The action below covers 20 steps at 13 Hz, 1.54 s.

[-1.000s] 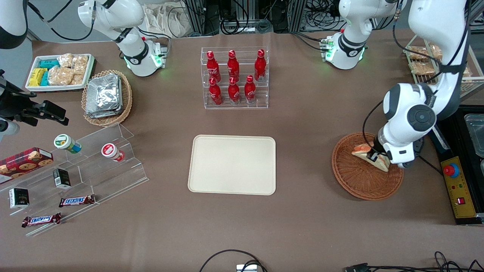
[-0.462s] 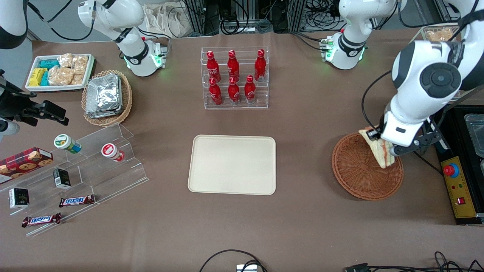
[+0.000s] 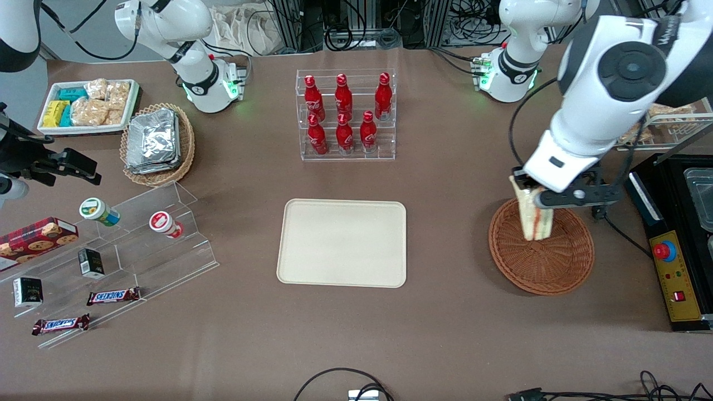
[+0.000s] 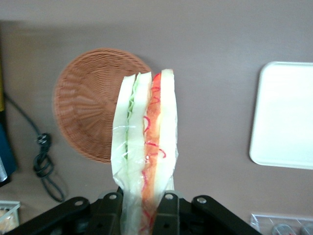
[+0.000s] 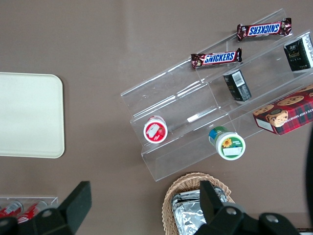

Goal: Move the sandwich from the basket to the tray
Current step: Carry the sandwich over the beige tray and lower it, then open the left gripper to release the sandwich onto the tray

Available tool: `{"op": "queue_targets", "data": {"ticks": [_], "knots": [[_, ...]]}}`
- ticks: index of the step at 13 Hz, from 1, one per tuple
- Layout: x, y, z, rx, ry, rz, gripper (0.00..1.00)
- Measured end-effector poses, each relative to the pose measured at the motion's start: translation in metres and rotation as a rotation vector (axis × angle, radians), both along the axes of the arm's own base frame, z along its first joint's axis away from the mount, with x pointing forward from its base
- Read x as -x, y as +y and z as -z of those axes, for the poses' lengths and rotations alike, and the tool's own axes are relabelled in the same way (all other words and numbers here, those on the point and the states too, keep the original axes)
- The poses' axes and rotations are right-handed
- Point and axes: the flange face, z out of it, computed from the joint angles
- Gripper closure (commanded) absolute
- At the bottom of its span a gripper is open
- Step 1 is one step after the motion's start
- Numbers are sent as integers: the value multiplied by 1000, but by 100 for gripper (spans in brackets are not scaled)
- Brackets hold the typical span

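Sandwich (image 4: 145, 147): wedge in clear wrap, white bread with green and red-orange filling showing at its edge; it hangs from between the fingers, lifted clear above the basket, its gripped end hidden by them.
Gripper (image 4: 144, 208): the left arm's, above the basket's rim; its 2 fingers (image 4: 110, 210) are clamped on the sandwich's end, one pressing each bread face.
Basket (image 3: 551, 267): round reddish-brown wicker, below the fingers, nothing else seen in it; partly covered by the sandwich and gripper in the front view.
Tray (image 3: 342, 242): cream-beige rectangle with rounded corners, bare, well apart from the fingers toward the parked arm's end; cut off at the frame edge in the left wrist view.
Writing: 2 chocolate bars (image 5: 216, 58) on a clear stepped stand (image 5: 195, 117) read "SNICKERS"; a red box (image 5: 286, 111) printed with cookies reads "CHIP SHORTBREAD" in part, the rest cut off; small dark cartons there are too small to read.
Bottles (image 3: 344, 114): 6 red ones in a clear rack, script on them too small to make out.
Other goods: foil packs in a tan oval basket (image 3: 159, 143); snack packets in a white tray (image 3: 88, 106).
Surface: brown table (image 3: 445, 334), cables at its edges; a yellow control box with a red button (image 3: 665, 252) near the basket; equipment racks and wiring farthest from the front camera.
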Motion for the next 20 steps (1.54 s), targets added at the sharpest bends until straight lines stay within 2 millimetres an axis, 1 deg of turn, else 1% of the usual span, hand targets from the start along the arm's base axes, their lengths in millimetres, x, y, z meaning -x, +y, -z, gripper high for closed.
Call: {"op": "queue_targets", "data": {"ticks": [2,4,6,8,10,11,13,14,15,16,18,19,20], "knots": [[6,-44,14,24,26,49,100],[13,-84,37,41,60,99,100],[17,-124,66,52,75,138,100],[14,-156,104,38,58,141,100],[8,-183,155,53,31,149,100],[4,-192,182,54,22,150,100],[-1,-202,231,48,15,143,100],[-2,-205,250,56,17,146,100],[-3,-209,263,67,20,153,100],[-2,-214,271,77,16,162,100],[0,-226,279,81,5,164,98],[1,-231,283,79,3,165,95],[2,-233,287,69,-1,169,89]]}}
